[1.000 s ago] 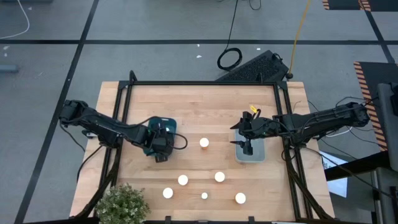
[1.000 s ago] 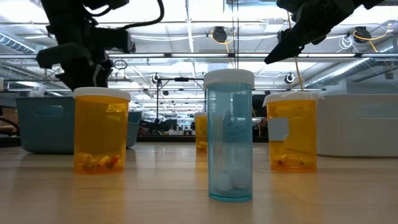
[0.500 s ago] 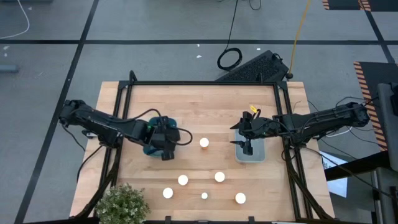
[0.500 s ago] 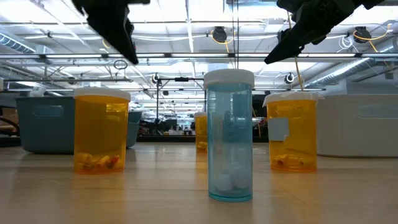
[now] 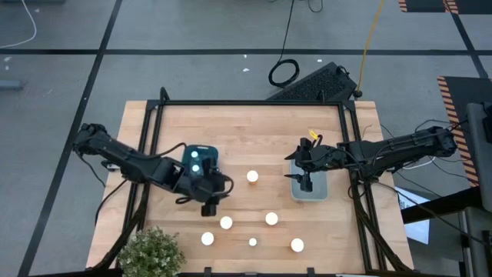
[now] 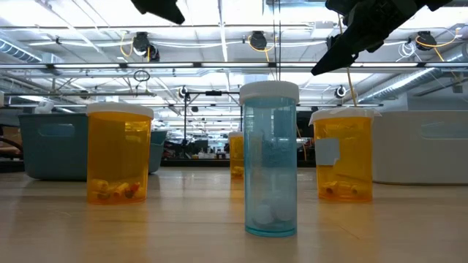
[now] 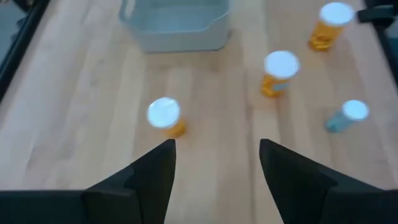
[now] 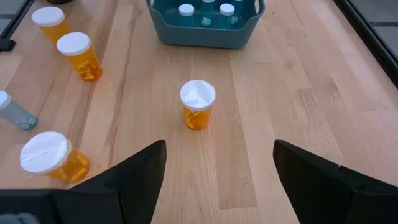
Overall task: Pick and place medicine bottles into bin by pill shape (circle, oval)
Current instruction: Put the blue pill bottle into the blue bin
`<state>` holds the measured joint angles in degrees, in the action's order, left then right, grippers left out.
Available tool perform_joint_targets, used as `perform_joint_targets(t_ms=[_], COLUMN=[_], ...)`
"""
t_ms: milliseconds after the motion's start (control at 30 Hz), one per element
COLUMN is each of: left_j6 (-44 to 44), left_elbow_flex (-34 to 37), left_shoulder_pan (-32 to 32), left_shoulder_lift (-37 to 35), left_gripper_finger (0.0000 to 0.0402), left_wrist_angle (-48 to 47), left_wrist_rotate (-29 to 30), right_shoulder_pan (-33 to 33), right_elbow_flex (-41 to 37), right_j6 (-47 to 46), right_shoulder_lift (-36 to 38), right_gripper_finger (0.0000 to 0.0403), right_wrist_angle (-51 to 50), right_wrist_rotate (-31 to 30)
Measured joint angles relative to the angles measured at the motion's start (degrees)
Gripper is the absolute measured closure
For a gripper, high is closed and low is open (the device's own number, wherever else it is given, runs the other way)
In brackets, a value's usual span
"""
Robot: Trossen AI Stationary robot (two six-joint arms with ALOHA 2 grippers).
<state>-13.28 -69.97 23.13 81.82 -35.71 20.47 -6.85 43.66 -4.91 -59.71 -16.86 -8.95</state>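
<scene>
Meanwhile, with some small white-capped bottles (image 8: pixel 204 11) already in the teal plastic bin (image 5: pixel 201 158) at nine o'clock, six remain on the wooden table (image 5: pixel 254 131) as the empty, wide-jawed left gripper (image 5: pixel 210 206) hangs above them and the right gripper (image 5: pixel 306 183), also wide, waits over the grey bin (image 5: pixel 310 194) at three o'clock

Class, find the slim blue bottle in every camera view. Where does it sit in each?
High view: slim blue bottle, the smallest white cap, near the table's front edge.
Low view: centre, closest to the camera.
Left wrist view: the only bluish bottle.
Right wrist view: greyish, partly cut off.
Shared landmark: the wooden table.
</scene>
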Motion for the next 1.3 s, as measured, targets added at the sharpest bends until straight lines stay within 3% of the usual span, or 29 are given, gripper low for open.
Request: perform_joint_targets(t_ms=[233, 800, 1133, 1300], left_j6=[1.34, 4.55, -0.73, -5.32], left_elbow_flex=[-5.18, -28.34, -29.0, -28.94], left_shoulder_pan=[2.4, 6.31, 8.68, 10.4], left_shoulder_lift=[2.92, 23.64, 25.88, 28.98], left_gripper_finger=[0.0165, 0.0165, 0.0165, 0.0165], left_wrist_angle=[-0.64, -11.74, -10.46, -10.54], left_wrist_rotate=[0.59, 0.41, 0.5, -1.2], right_shoulder_pan=[0.0, -0.65, -11.54, -17.89], right_elbow_flex=[0.0, -1.05, -1.07, -1.07], right_j6=[0.17, -2.05, -9.39, -10.53], right_shoulder_lift=[0.01, -0.01, -0.19, -1.17], right_gripper_finger=[0.0115, 0.0118, 0.0184, 0.0215], right_wrist_angle=[0.12, 2.45, 2.4, 2.4], right_wrist_rotate=[0.0, -0.02, -0.13, -4.48])
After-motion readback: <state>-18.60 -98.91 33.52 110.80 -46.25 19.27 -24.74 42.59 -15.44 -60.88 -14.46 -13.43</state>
